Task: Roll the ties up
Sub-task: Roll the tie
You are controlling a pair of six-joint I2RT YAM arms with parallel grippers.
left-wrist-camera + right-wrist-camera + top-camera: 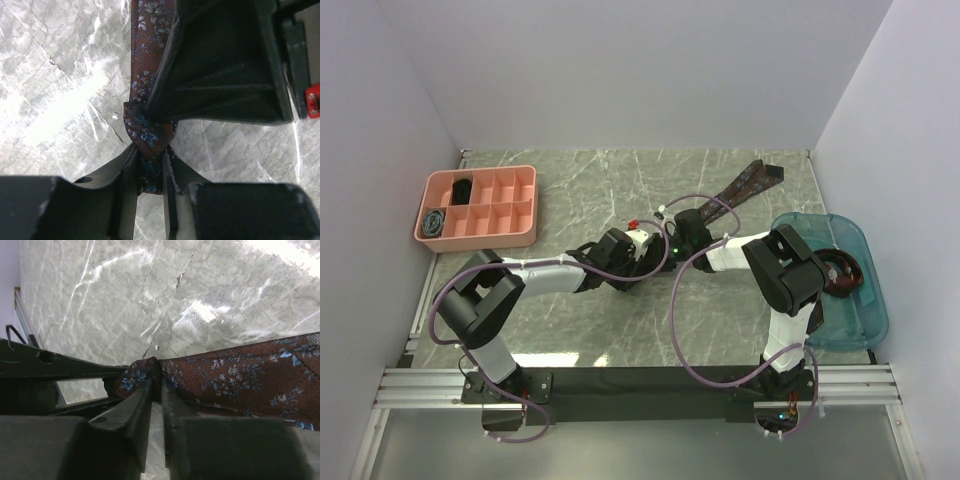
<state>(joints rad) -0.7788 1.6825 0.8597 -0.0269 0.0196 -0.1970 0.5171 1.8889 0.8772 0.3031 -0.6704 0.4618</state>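
tie (148, 55), pinched in left claw (151, 157), right claw (156, 386)

My work surface is a grey marbled table (570, 190). A pink divided tray (480, 171) sits at its far left corner. A clear blue tray (875, 300) sits along its right edge. A patterned tie (745, 182) lies from the centre toward the far right corner.

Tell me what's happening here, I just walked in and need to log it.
Both arms are working on one maroon patterned tie at mid-table. The left tool pinches its folded end, and the right tool grips the same fold. The rest of it stretches toward the far right corner. Two rolled ties sit in the pink tray, and a dark tie lies in the blue bin.
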